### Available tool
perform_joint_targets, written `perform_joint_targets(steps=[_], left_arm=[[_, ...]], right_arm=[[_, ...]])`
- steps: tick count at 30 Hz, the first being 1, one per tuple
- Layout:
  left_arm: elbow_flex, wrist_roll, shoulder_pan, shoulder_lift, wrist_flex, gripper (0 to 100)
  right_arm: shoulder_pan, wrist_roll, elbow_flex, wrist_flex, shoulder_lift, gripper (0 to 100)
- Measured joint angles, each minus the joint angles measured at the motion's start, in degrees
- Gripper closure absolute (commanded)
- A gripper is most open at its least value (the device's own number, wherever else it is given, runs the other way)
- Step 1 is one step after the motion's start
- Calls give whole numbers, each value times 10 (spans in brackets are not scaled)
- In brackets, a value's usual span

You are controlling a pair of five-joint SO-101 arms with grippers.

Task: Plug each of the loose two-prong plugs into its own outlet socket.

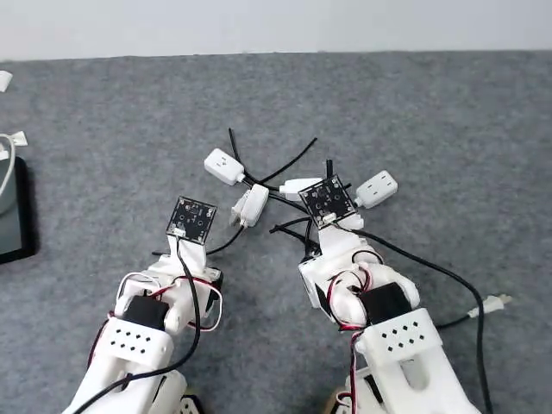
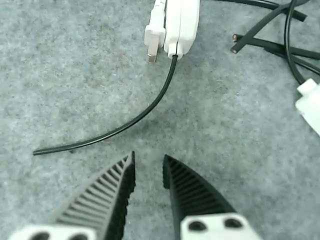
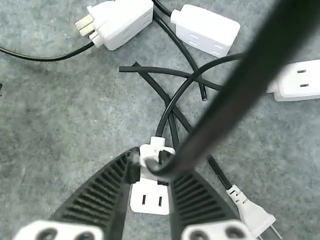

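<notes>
- The near socket (image 3: 150, 200) is lying on the surface beneath the fingers of the right pincer (image 3: 150, 161), which is clamping a thin dark cable. Its two slots are facing up towards the wrist camera.
- The near plug (image 2: 175, 22) is lying on its side just ahead of the left pincer (image 2: 149, 162), with its prongs bare and in no socket. That pincer is standing slightly apart, gripping nothing, low over the surface.
- The far plug (image 1: 493, 302) is lying loose beside the right arm, well apart from the other pieces.
- The left socket (image 1: 224, 166) is resting just beside the near plug. The right socket (image 1: 377, 188) is resting near the right arm's camera board.
- The black leads (image 3: 171, 117) are crossing one another between these pieces.
- Risk: lifting the near socket is likely to drag the crossed leads and shift the neighbouring pieces.
- Risk: the near plug is lying flat, so a grip across its body may leave the prongs skewed to the slots, and pushing may then twist the socket.
- Risk: a dark cable is hanging across the right wrist view, hampering alignment.
- The bench (image 1: 431, 112) is carrying a grey felt-like covering. A pale wall (image 1: 259, 26) is running behind it, and a dark flat object (image 1: 13, 211) is lying at its edge.
</notes>
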Motion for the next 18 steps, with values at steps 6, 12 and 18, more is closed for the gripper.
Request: perform_joint_targets(steps=[6, 12, 18], left_arm=[[0, 0, 0, 0, 0, 981], [0, 0, 0, 0, 0, 981], [0, 0, 0, 0, 0, 981]], right_arm=[[7, 12, 31, -39, 0, 991], [12, 35, 54, -55, -2, 991], [12, 37, 58, -56, -1, 991]])
